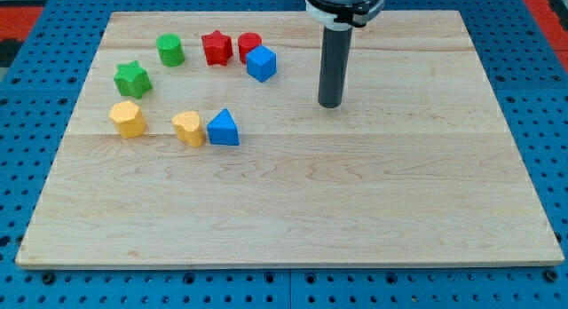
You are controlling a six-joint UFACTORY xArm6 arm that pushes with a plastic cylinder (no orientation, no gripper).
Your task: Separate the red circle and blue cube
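The red circle (248, 44) stands near the view's top, left of centre, on the wooden board (355, 194). The blue cube (262, 63) touches it on its lower right side. My tip (330, 103) rests on the board to the right of the blue cube, about a cube's width and a half away, and touches no block. The rod rises straight up to the arm at the view's top.
A red star (216, 48) sits just left of the red circle. A green cylinder (170, 51) and green star (132, 78) lie further left. A yellow hexagon (128, 119), yellow heart (188, 128) and blue triangle (223, 129) form a lower row.
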